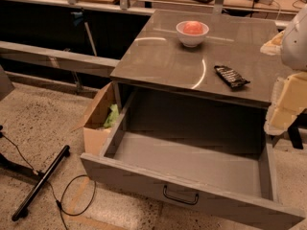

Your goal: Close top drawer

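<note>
The top drawer (192, 190) of the grey cabinet is pulled far out towards me. Its inside (192, 159) is bare. A black bail handle (180, 195) sits at the centre of its front panel. My arm, with cream and white covers (288, 99), hangs at the right edge of the view. My gripper (292, 131) is at the arm's lower end, well above the cabinet top, at its right edge, mostly cut off by the frame edge. The lower drawers are hidden.
On the cabinet top (158, 61) stand a white bowl (192, 38) holding a pinkish round thing and a dark snack packet (231, 76). A cardboard box (98, 116) sits left of the drawer. A black stand leg (41, 181) and cable lie on the floor.
</note>
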`<state>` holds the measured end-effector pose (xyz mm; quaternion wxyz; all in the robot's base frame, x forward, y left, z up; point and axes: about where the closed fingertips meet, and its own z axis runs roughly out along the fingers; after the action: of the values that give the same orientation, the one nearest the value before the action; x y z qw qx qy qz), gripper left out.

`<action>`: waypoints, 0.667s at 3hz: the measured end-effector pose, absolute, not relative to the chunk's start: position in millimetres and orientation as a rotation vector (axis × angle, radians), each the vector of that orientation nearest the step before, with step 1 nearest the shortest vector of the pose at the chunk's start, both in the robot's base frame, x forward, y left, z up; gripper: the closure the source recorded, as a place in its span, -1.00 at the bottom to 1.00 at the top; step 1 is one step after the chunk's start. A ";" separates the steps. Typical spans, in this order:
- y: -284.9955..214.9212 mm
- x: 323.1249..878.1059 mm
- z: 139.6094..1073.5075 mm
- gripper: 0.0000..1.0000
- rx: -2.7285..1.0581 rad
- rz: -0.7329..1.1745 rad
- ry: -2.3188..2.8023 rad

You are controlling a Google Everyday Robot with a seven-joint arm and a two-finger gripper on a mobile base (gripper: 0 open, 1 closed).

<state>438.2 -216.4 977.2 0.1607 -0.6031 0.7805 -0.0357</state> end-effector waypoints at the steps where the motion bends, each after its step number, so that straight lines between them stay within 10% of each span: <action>1: -216.4 438.2 977.3 -1.00 -1.722 -0.102 2.229; 2: -217.3 434.4 974.4 -1.00 -1.727 -0.110 2.196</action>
<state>434.4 -217.3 974.4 0.1719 -0.6086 0.7737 -0.0388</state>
